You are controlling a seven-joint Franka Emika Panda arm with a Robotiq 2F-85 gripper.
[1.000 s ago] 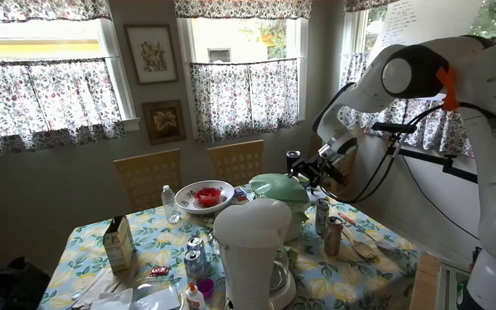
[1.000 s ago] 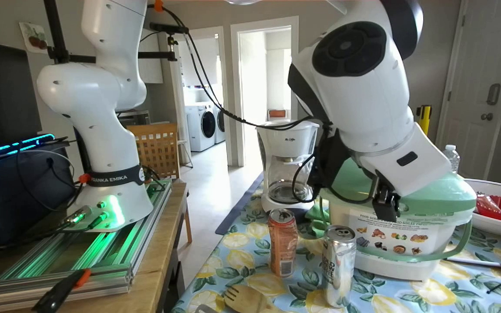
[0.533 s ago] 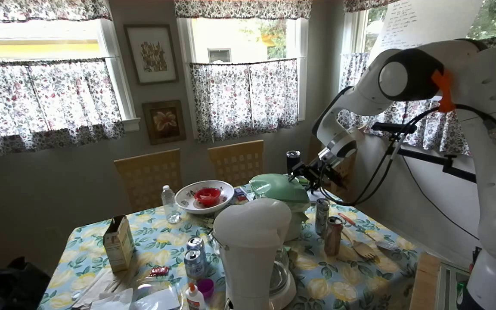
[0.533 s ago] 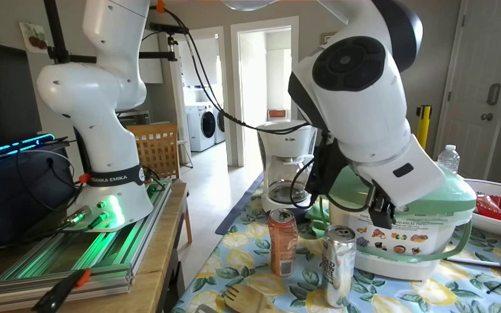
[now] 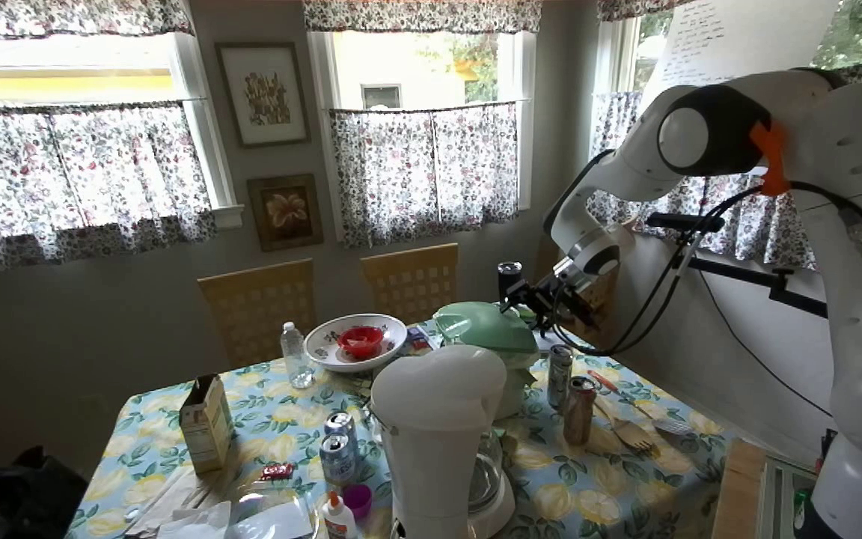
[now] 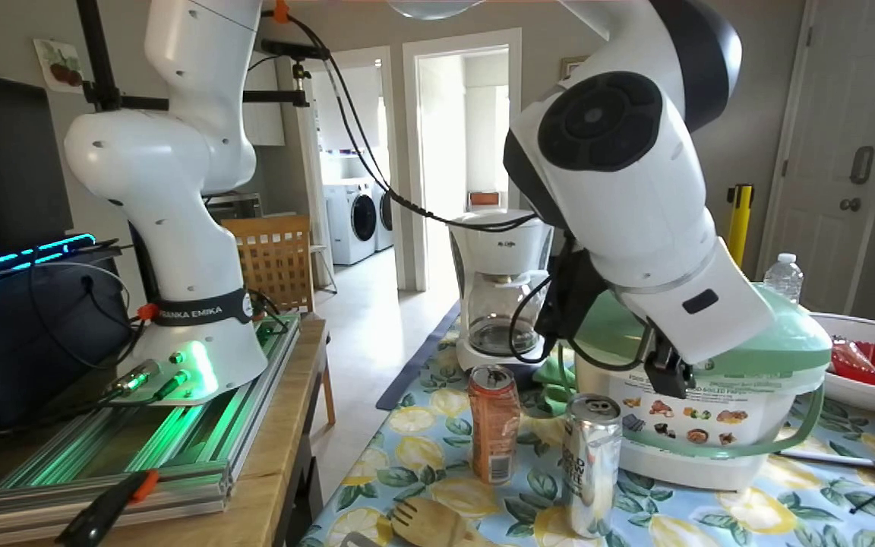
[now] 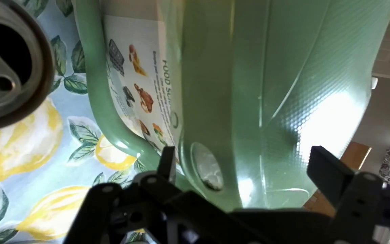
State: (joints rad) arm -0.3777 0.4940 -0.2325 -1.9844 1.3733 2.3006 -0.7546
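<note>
The claw (image 7: 244, 159) hung w/ black fingers (image 7: 327, 173) spread wide apart, green lid (image 7: 212, 84) showing btwn them in wrist view; contact unclear. Lid topped a white bin (image 6: 684, 422) on the lemon-print tablecloth (image 6: 411, 452). Silver can (image 6: 592, 463) stood just beside the bin, orange can (image 6: 493, 425) nr that, coffee maker (image 6: 497, 258) behind; washer (image 6: 348, 228) farthest back in an exterior view.

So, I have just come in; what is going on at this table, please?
A robot arm has its open gripper at the green lid of a food-scraps bin; the lid looks closed, and nothing is gripped. I cannot tell whether the fingers touch it. Nearby, a silver drink can and an orange-red can stand upright on the lemon-print tablecloth.
</note>
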